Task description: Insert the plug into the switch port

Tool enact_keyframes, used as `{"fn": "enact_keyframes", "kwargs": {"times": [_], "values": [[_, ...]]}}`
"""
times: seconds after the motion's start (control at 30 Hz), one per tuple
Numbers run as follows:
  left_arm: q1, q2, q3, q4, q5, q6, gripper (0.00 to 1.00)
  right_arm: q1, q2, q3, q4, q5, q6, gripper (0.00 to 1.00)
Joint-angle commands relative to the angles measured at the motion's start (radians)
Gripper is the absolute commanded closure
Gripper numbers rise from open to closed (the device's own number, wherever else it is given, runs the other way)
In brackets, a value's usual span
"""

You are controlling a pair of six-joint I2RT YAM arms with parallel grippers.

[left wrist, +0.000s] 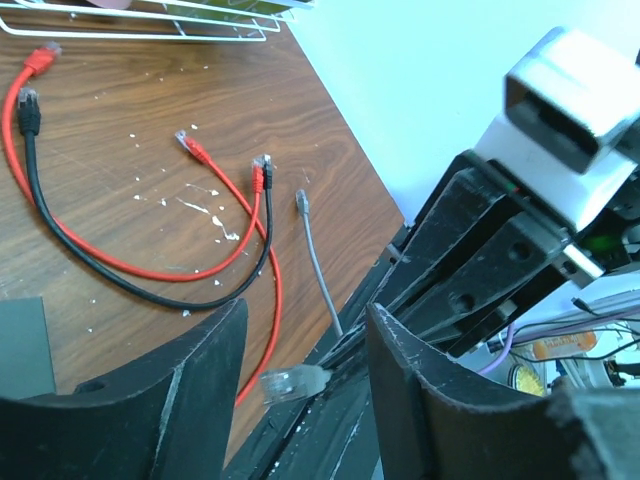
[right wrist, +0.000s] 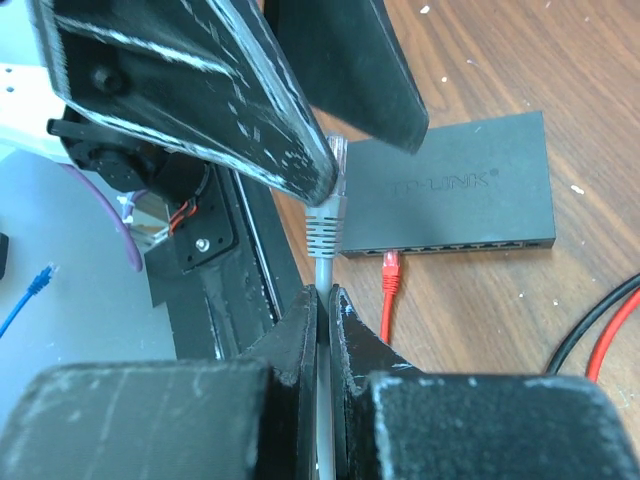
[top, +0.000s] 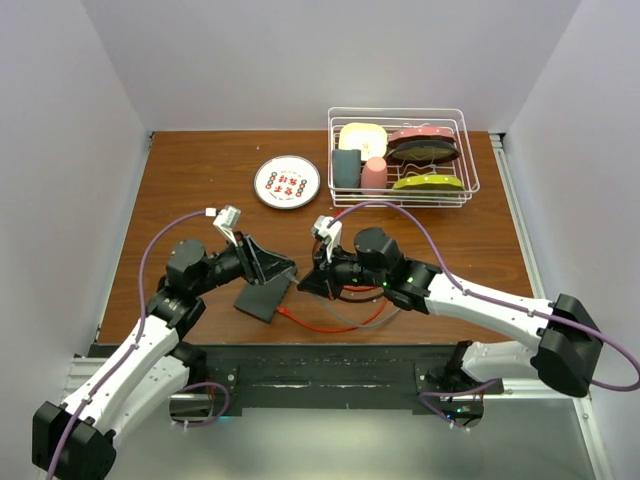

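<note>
Jutting beyond closed right jaws: plug point(right wrist: 325, 215)

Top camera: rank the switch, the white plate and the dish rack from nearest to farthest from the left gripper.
1. switch: on the table right by the left gripper, on its near side toward the arm bases.
2. white plate: farther back, around mid-table.
3. dish rack: back right corner, clearly farthest.
</note>
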Motion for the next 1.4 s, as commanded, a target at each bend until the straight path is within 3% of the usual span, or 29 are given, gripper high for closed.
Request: {"fn": "enact_keyframes", "kwargs": {"times": [0.0, 0.23, 0.4, 0.73, 0.8, 0.83, 0.93, 1.03, 1.17, 1.37], "values": [[-0.013, 0.006, -0.007, 0.049, 0.011, -0.012, 0.47, 0.003, -0.048, 0.013, 0.026, 0.038, 0.016, 1.00], [-0.019, 0.001, -0.008, 0.054, 0.005, -0.015, 0.51, 0.003, -0.061, 0.021, 0.016, 0.061, 0.019, 1.00], [-0.025, -0.003, -0.017, 0.068, 0.008, -0.027, 0.63, 0.003, -0.064, 0.022, 0.006, 0.086, 0.030, 1.00], [-0.031, -0.003, -0.030, 0.077, 0.002, -0.036, 0.64, 0.005, -0.091, 0.010, 0.029, 0.116, 0.058, 1.00], [-0.033, -0.002, -0.031, 0.080, 0.001, -0.041, 0.78, 0.003, -0.091, 0.010, 0.032, 0.107, 0.061, 1.00], [-0.033, -0.002, -0.031, 0.085, -0.001, -0.044, 0.90, 0.003, -0.085, 0.011, 0.032, 0.104, 0.059, 1.00], [-0.033, -0.009, -0.043, 0.104, -0.006, -0.058, 1.00, 0.003, -0.073, 0.013, 0.026, 0.092, 0.058, 1.00], [-0.034, -0.017, -0.042, 0.106, -0.006, -0.059, 1.00, 0.003, -0.067, 0.014, 0.029, 0.083, 0.059, 1.00], [-0.034, -0.014, -0.043, 0.106, -0.007, -0.058, 0.78, 0.003, -0.050, 0.022, 0.029, 0.074, 0.059, 1.00], [-0.036, 0.009, -0.053, 0.140, -0.003, -0.076, 0.75, 0.003, -0.041, 0.025, 0.031, 0.055, 0.059, 1.00]]}}
